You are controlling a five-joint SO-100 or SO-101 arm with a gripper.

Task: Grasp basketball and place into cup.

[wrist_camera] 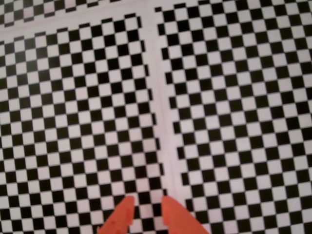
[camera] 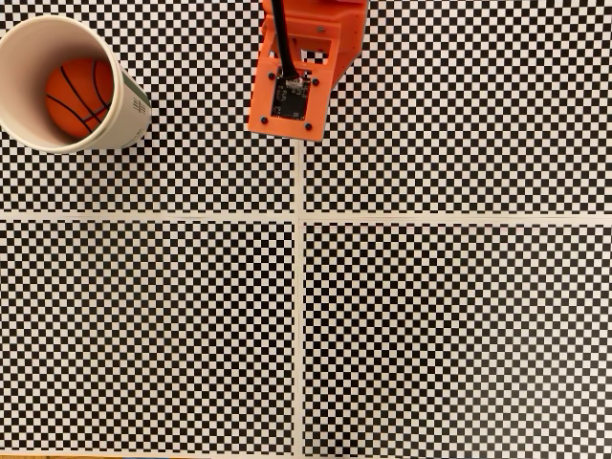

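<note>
Orange fingertips of my gripper (wrist_camera: 146, 212) hover slightly parted, grasping nothing, over the checkered table (wrist_camera: 219, 122). Basketball (camera: 78, 96) sits inside the white paper cup (camera: 24, 53) at the table's top-left corner, fixed view.

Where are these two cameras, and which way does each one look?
Fixed view: overhead, looking straight down at the checkered table, the cup with the ball inside, and the orange arm.
Wrist view: rides on the arm, looking down past the tool tips at the table.
Shared: the checkered table with its white seams.
</note>
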